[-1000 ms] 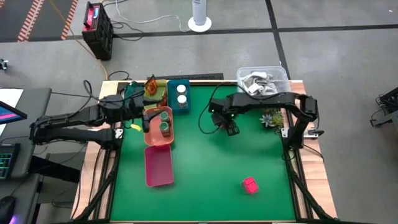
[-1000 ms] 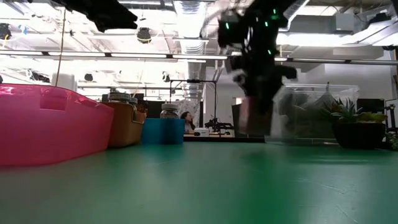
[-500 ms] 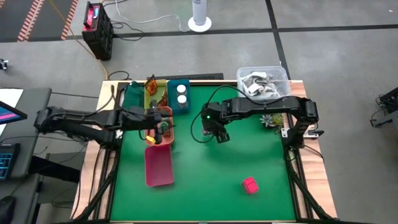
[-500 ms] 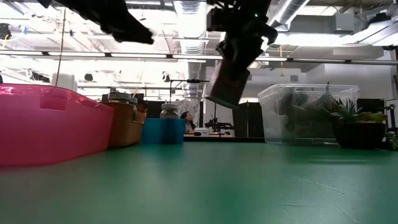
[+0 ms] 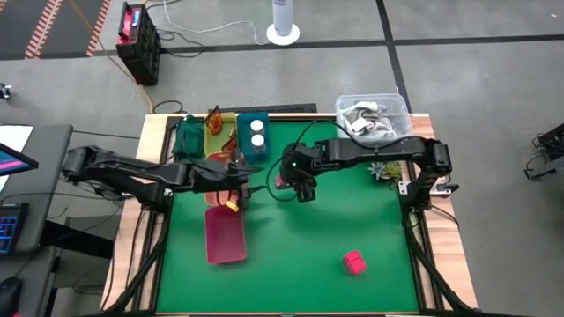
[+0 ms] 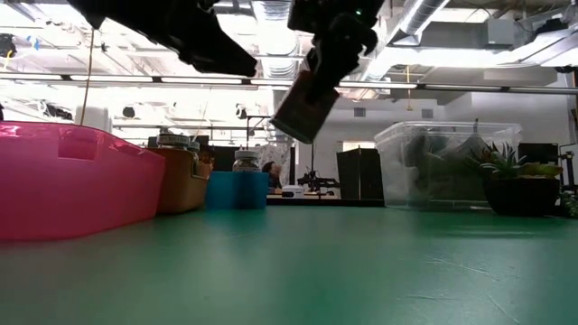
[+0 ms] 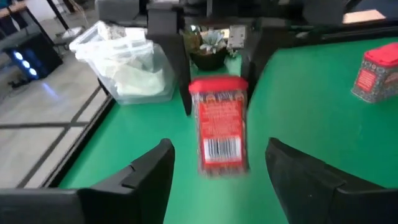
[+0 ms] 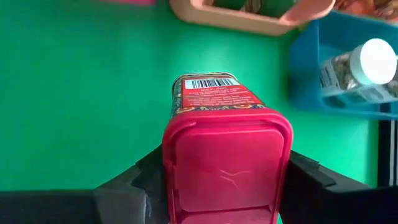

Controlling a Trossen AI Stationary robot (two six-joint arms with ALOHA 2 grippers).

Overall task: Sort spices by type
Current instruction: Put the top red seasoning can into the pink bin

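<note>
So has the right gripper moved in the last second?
Yes. The right gripper, holding a red tin with a pink lid, shifted left, toward the blue tray.

A: Left arm — where?
B: Stretched out across the table's left half, left gripper [image 5: 234, 187] up off the surface, fingers [image 7: 146, 171] spread, nothing between them.
A: Right arm?
B: Reaching in from the right side toward the middle, raised. Right gripper [image 5: 293, 182] is clamped on a red tin with a pink lid [image 8: 224, 158], carried tilted above the table.
</note>
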